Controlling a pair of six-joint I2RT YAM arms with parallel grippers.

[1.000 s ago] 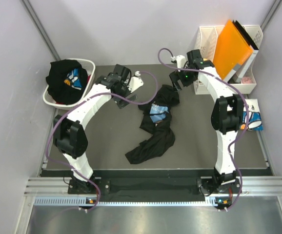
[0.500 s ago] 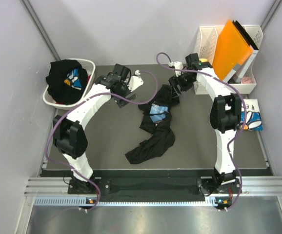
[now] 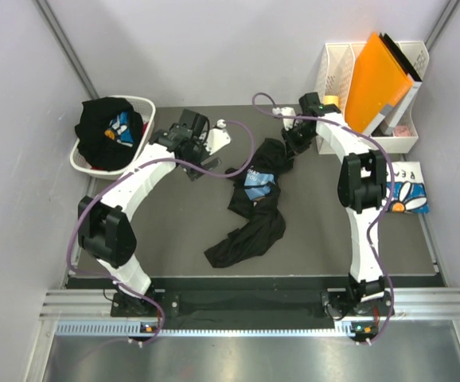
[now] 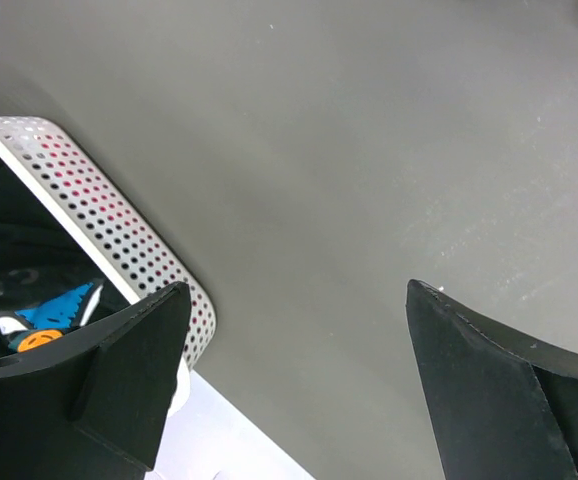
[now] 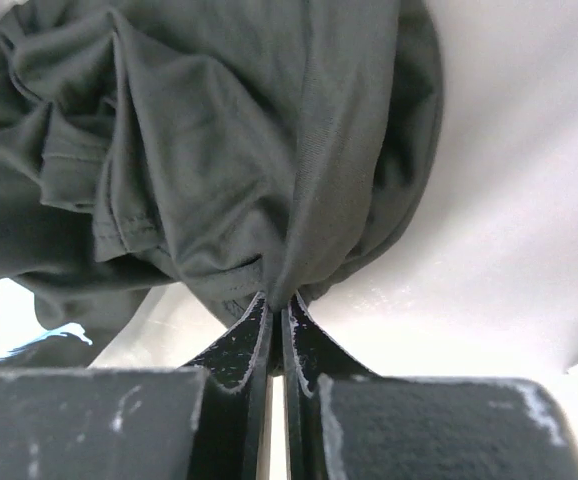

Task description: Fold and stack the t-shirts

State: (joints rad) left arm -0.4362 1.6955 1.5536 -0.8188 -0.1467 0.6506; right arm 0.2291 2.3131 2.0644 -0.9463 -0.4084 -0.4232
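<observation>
A crumpled black t-shirt with a blue and white print lies mid-table. My right gripper is at the shirt's far right edge. In the right wrist view it is shut, pinching a fold of the dark fabric between its fingertips. My left gripper hovers over bare mat left of the shirt, near the basket. Its black fingers stand wide apart around nothing, so it is open. Another black tee fills the basket. A folded white tee with a blue daisy lies at the right edge.
The white perforated laundry basket sits at the back left, and its rim shows beside my left finger. A white file rack with an orange folder stands at the back right. Purple cables loop over both arms.
My right gripper has moved down and left onto the shirt's far edge and shut on the fabric. The left arm has shifted slightly, with its gripper still open.
</observation>
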